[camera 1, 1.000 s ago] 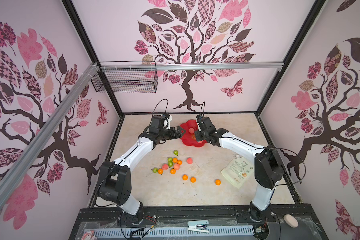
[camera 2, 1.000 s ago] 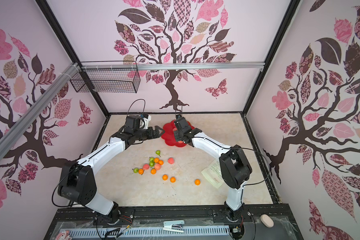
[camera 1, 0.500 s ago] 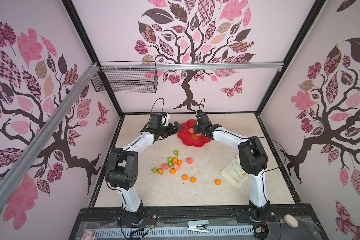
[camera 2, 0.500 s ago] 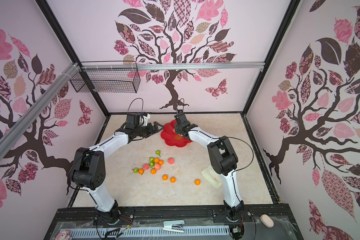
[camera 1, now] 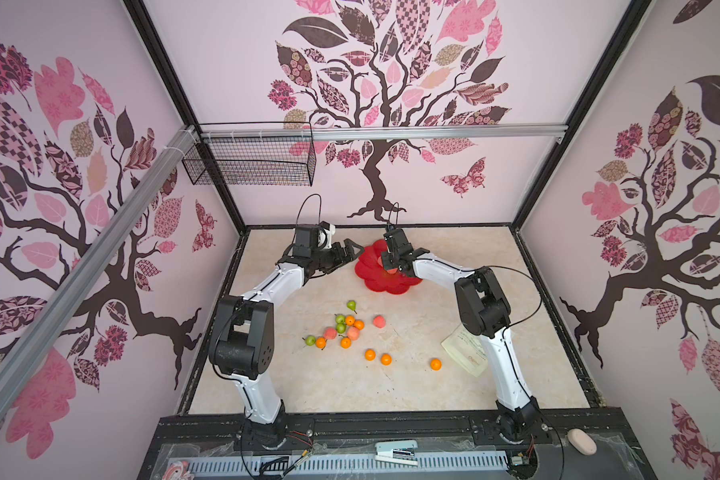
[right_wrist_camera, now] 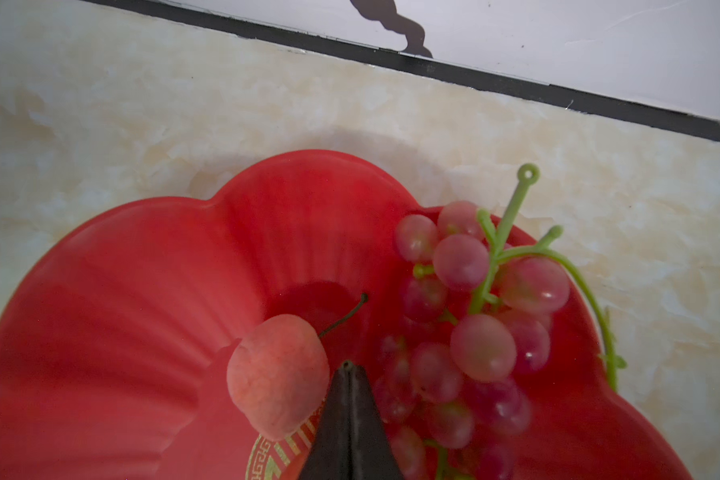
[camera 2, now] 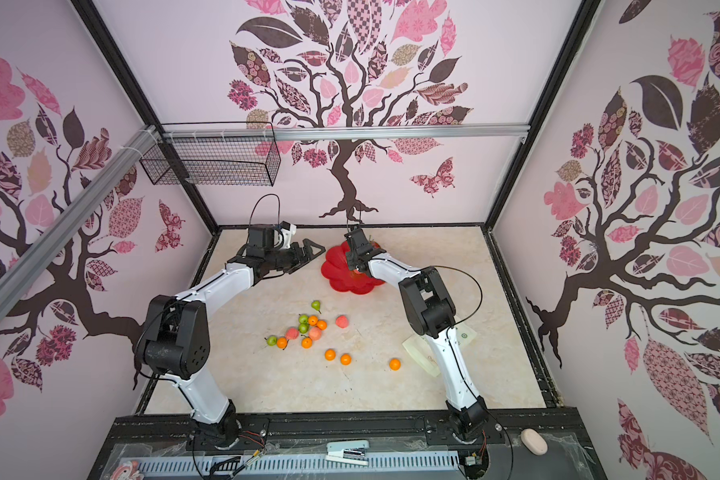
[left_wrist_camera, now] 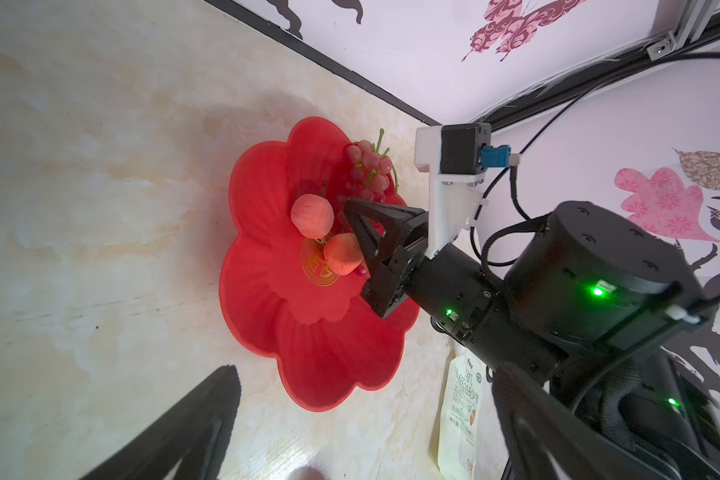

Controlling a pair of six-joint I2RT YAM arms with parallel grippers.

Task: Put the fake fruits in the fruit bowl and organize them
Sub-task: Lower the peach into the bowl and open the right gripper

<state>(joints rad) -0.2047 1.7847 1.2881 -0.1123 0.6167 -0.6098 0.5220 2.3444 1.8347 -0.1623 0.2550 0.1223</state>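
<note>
both elbows (camera 1: 242,332) have come down and forward over the last second; the right wrist has dropped, the left has shifted a little. right gripper (right_wrist_camera: 347,368) sits over the fruit bowl (left_wrist_camera: 258,291), jaws pressed together on nothing, tip beside a peach (right_wrist_camera: 277,374) and the grape bunch (right_wrist_camera: 483,347). a second peach (left_wrist_camera: 342,258) lies on the gold emblem (left_wrist_camera: 317,276). left gripper (camera 1: 351,252) hangs spread and empty just beside the rim. oranges (camera 1: 370,354) wait on the table (camera 1: 308,386). judged light, hard, prone to roll: pinch across the widest part.
</note>
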